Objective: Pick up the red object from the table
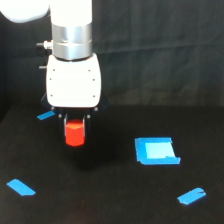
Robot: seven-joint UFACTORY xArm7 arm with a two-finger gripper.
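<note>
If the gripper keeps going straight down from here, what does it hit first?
The gripper points down with the red block between its jaws, so the block would likely meet bare black table first; height above it is unclear.

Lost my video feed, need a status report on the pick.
Gripper shut on the red object. Object looks clear of the table. Nothing in the way; blue square patch off to the exterior view's right.

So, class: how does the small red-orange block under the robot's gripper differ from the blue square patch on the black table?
The small red-orange block is a raised, solid shape; the blue square patch looks flat. The block sits right beneath the white gripper; the patch lies apart, toward the exterior view's right. The block looks narrower than the patch. The block looks lifted off the black table. Both look plain and matte.
</note>
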